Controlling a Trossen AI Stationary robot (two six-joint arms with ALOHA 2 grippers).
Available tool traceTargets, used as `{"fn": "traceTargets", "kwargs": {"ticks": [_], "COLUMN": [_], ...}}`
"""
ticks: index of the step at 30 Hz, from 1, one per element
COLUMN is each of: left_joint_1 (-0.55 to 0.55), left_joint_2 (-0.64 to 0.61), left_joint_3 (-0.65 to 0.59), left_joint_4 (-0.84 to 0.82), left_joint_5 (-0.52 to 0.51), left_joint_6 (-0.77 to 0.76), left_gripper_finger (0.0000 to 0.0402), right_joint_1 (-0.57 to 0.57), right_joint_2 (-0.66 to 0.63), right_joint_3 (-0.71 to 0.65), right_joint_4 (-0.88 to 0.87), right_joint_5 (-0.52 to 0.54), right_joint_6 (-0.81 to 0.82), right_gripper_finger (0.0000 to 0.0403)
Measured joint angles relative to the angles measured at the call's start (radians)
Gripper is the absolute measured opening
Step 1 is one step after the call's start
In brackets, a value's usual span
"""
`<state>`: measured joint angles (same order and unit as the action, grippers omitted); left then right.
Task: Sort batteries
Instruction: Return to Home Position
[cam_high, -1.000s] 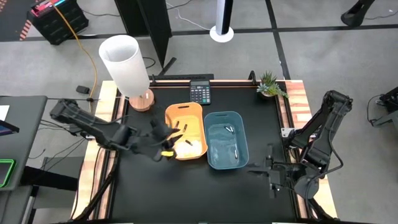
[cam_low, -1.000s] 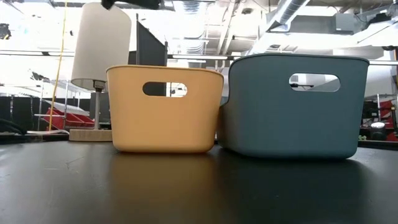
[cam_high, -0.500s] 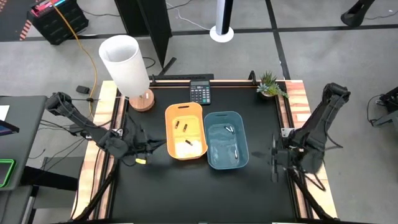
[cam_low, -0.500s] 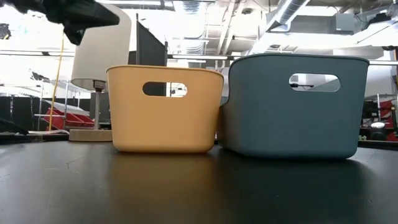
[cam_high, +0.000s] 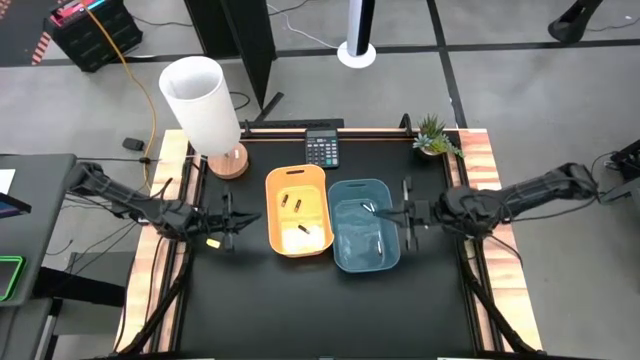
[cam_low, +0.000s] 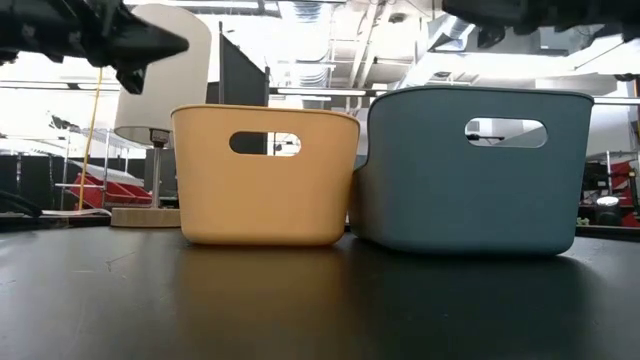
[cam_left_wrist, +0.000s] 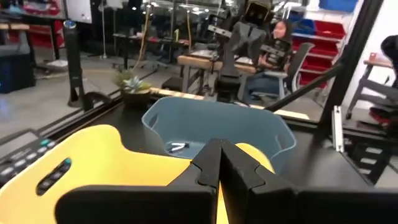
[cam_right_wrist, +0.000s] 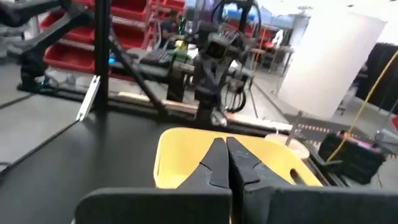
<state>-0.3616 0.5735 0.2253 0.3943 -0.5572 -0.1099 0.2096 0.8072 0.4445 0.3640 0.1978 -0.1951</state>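
Looking down in the high view: left gripper (cam_high: 232, 216) has backed off the yellow bin (cam_high: 270, 205) and now hangs just beside its left wall; a second ago it was over the bin. Right gripper (cam_high: 402, 213), folded at the table's (cam_high: 250, 310) right edge back then, has swung out level to the blue bin's (cam_high: 340, 255) right rim. Dark batteries (cam_high: 290, 204) lie in yellow, pale batteries (cam_high: 369, 207) in blue; I spot none loose on the table. Reads as sorting finished and arms parking (my judgement, not a thing seen).

Low view: bins side by side, walls hiding all contents. Left gripper is newly at top left, in front of the lamp (cam_low: 165, 75); a dark piece of the right arm (cam_low: 530, 10) now crosses the top right.

Left wrist view: settles what the high view cannot. The fingers are pressed together with nothing between them. Also shows one pale battery on the blue bin's floor and a seated person (cam_left_wrist: 278, 38) beyond the table.

Right wrist view: same verdict for the right gripper, fingers together and empty. It faces the left arm (cam_right_wrist: 214, 56) across the yellow bin; no batteries visible from here.
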Motion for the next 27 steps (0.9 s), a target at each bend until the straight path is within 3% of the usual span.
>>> {"fn": "traceTargets", "kwargs": {"ticks": [6,13,18,27], "left_joint_1": [0.103,0.122,0.122,0.122], "left_joint_2": [0.001,-0.054,-0.135,-0.354], "left_joint_3": [-0.056,-0.104,-0.125,-0.15], "left_joint_4": [0.039,0.035,0.001,-0.205], "left_joint_5": [0.091,0.102,0.095,0.084], "left_joint_6": [0.008,-0.006,0.019,0.045], "left_gripper_finger": [0.0,0.0,0.0,0.0], "right_joint_1": [-0.053,-0.053,-0.054,-0.053], "right_joint_2": [-0.059,-0.245,-0.383,-0.663], "right_joint_3": [-0.132,-0.281,-0.305,-0.305], "right_joint_4": [0.166,0.166,0.006,-0.289], "right_joint_5": [-0.036,-0.035,-0.02,-0.014], "right_joint_6": [-0.005,0.019,0.025,0.029], "right_gripper_finger": [0.0,0.0,0.0,0.0]}}
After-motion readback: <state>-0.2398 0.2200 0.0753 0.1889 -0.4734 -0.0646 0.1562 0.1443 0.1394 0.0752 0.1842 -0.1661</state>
